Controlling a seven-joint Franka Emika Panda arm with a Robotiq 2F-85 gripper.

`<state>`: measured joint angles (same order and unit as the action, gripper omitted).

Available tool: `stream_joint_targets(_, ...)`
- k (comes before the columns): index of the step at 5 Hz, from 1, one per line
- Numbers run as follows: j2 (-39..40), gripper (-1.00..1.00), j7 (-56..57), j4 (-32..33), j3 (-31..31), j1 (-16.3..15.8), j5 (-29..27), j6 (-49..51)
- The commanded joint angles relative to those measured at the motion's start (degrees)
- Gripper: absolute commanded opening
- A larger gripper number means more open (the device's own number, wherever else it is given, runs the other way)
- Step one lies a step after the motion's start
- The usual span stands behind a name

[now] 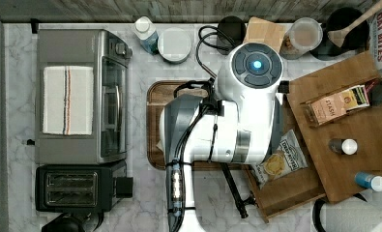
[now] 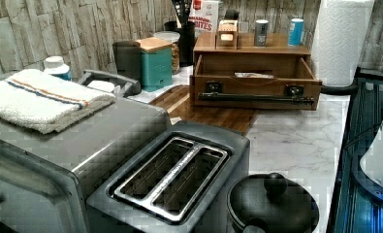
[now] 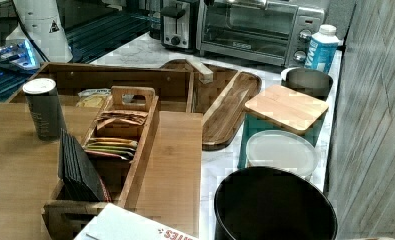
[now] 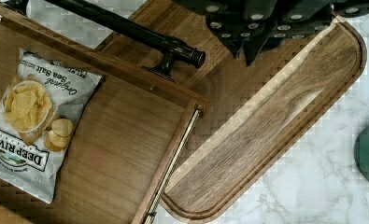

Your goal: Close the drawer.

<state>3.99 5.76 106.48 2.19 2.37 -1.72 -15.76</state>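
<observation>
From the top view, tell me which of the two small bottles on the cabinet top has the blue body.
The blue bottle nearest the top view's lower right corner. The other bottle, closer to the tea box, has a dark body.

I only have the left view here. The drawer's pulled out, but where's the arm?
Observer: In the top view the arm is above the wooden serving tray, on the top view's left of the drawer.
Operator: Is the gripper on the handle?
Observer: No. In the wrist view the gripper hangs over the tray, apart from the end of the black bar handle.
Operator: Anything inside the drawer?
Observer: A bag of Deep River chips lies flat on its floor.
</observation>
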Motion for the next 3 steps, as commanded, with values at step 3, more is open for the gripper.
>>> stream_joint_targets(3,-4.85,-0.92,7.10,11.72,0.17,1.68,1.39,-6.65)
